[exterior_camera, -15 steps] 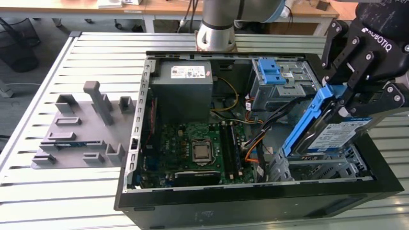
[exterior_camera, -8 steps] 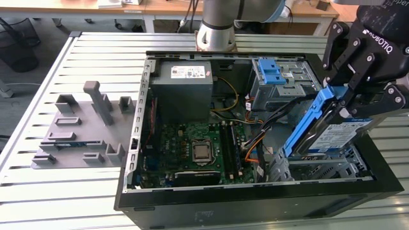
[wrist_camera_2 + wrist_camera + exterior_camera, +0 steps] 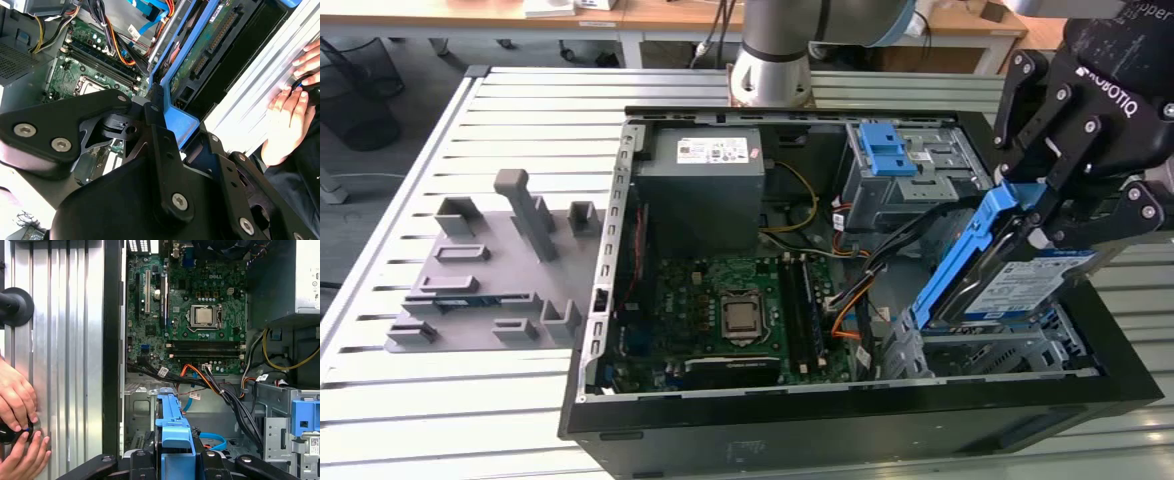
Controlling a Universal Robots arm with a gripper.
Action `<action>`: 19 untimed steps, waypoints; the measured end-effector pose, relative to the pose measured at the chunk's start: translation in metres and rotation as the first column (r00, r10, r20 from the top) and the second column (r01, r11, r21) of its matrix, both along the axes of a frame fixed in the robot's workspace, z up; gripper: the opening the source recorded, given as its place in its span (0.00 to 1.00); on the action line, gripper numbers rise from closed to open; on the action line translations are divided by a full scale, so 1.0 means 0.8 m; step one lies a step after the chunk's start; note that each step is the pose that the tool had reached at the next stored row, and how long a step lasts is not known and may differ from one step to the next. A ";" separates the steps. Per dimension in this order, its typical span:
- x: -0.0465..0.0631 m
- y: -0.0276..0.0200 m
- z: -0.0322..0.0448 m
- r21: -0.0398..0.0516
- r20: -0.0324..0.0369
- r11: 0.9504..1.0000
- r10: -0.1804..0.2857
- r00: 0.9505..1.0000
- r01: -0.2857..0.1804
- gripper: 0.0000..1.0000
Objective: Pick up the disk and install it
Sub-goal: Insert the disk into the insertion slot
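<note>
Pincer (image 3: 1037, 215) clamps tilted disk (image 3: 1017, 282), seemingly just above drive bay (image 3: 987, 352).

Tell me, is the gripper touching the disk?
Touching. In the exterior view the gripper has its black fingers clamped on the disk, holding it tilted over the case.

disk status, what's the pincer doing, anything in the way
Copy: pincer shut on the disk. Disk tilted, lower end over the metal bay, not seated. Cable bundle close beside it.
</note>
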State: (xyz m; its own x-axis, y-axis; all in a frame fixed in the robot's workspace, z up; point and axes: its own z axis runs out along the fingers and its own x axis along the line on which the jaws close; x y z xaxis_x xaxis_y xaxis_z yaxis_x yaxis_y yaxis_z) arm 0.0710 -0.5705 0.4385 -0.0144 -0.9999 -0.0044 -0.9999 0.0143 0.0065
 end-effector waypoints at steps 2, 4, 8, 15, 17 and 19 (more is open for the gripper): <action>0.000 0.0000 -0.0011 0.000 0.000 1.000 0.000 1.000 0.000 0.36; 0.000 0.0000 -0.0023 0.000 0.000 1.000 0.000 1.000 0.000 0.36; 0.000 0.0000 -0.0046 0.000 0.000 1.000 -0.001 1.000 0.001 0.36; 0.001 0.0000 -0.0090 0.000 0.000 1.000 -0.003 1.000 0.003 0.36; 0.001 0.0000 -0.0104 0.000 0.000 1.000 -0.003 1.000 0.003 0.36; 0.001 0.0000 -0.0121 0.000 0.000 1.000 -0.003 1.000 0.003 0.36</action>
State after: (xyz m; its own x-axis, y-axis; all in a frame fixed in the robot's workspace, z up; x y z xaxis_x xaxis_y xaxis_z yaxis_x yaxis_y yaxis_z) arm 0.0717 -0.5705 0.4288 -0.0171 -0.9998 -0.0043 -0.9998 0.0170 0.0065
